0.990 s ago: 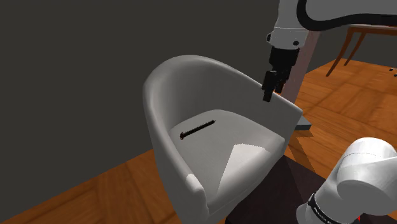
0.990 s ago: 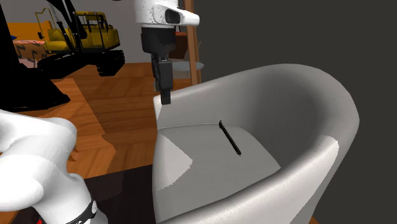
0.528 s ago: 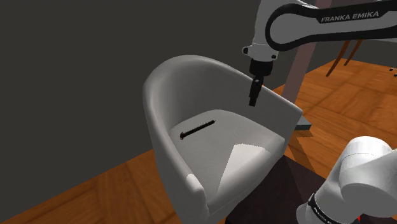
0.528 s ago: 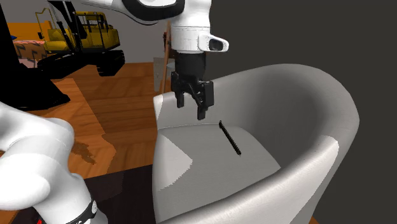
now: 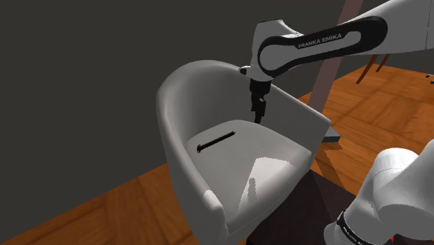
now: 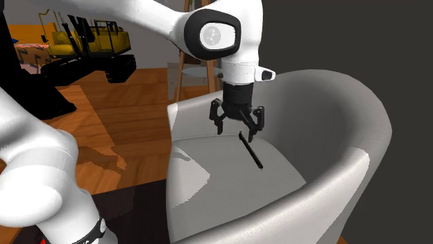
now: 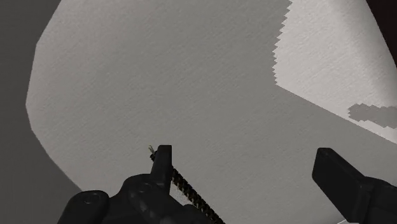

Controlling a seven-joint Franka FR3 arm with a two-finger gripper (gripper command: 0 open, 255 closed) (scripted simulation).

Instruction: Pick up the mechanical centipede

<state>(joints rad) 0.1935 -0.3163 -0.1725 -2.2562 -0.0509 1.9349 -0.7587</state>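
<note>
The gripper is spread wide, nothing pinched yet. Just under it, off toward one finger, the thin black mechanical centipede is laid flat on the pale seat of the armchair, toward the back. Probably the claw should be centred over the body's middle, turned across its length, then lowered right to the cushion, since it's so slim. Part of it is covered by that finger in the wrist view, and legs can't be made out.
</note>
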